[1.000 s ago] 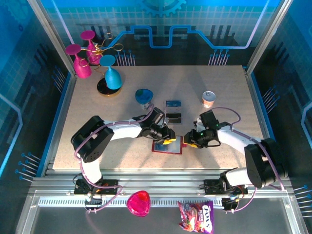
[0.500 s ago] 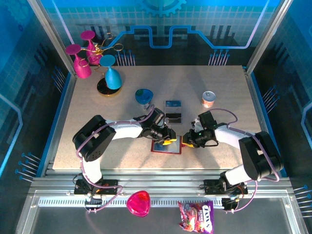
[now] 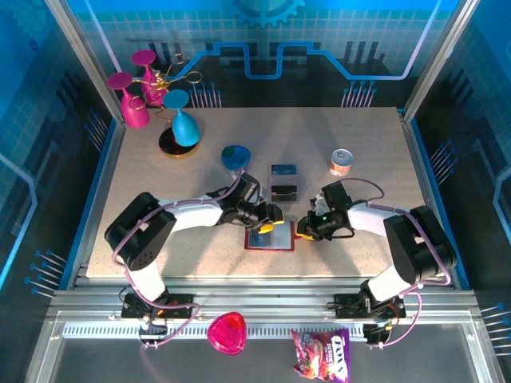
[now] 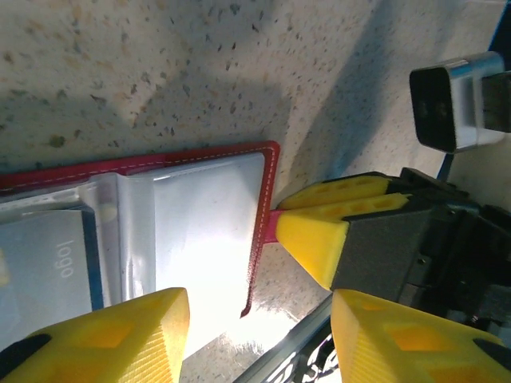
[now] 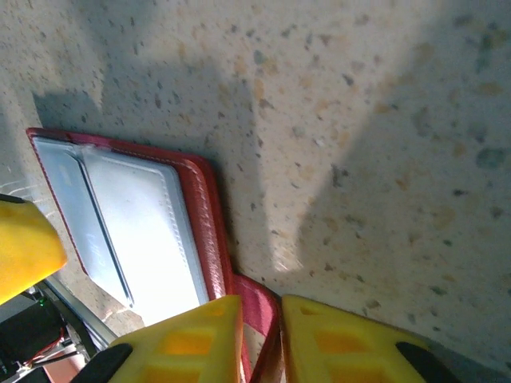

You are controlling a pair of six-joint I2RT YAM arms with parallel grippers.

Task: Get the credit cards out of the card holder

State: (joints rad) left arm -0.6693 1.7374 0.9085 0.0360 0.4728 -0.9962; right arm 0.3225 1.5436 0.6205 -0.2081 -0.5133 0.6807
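Card holder lies open near-centre on the desk, credit cards just beyond. Right claw pinches its snap tab; left claw gapes above. Light, limp leather: probably best pinned by its edges.

Open red card holder lies flat, credit cards beyond.

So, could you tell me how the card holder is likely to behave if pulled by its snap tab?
The card holder lies flat and thin, so it probably slides easily. The right gripper pinches only its tab, so the soft-looking cover may flex or lift rather than follow stiffly.
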